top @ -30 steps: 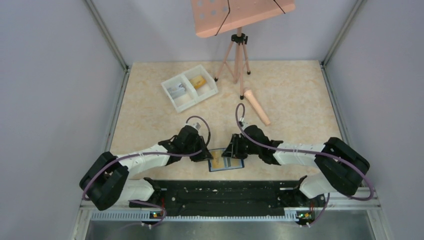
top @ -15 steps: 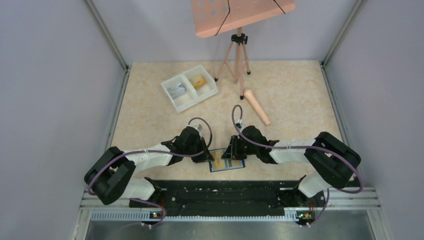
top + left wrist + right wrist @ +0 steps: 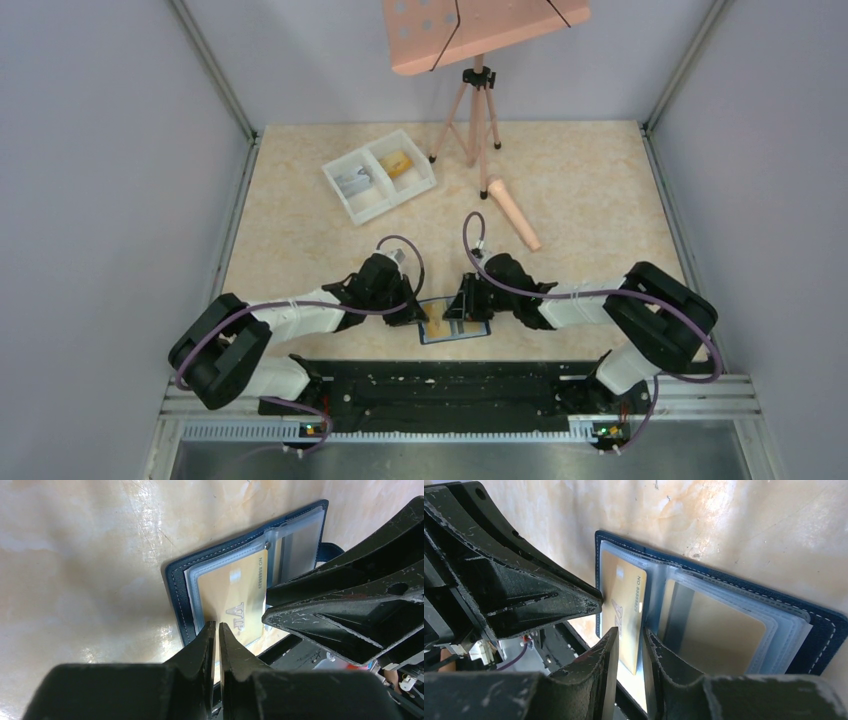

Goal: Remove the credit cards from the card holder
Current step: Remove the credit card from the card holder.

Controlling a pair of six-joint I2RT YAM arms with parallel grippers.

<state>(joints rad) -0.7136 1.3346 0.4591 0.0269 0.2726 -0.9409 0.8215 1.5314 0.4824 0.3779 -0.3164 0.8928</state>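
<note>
Left gripper (image 3: 214,626) is at the edge of the gold "VIP" card (image 3: 232,592).

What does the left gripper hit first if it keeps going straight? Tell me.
The gold VIP card in the open blue card holder. The left gripper has its nearly closed tips at that card's near edge; whether they pinch it is unclear.

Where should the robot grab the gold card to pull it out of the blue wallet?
Probably the edge of the gold card beside the middle fold of the blue wallet. It is thin and flat, so pinch its two faces, coming from that open side, and pull straight out of the clear sleeve.
</note>
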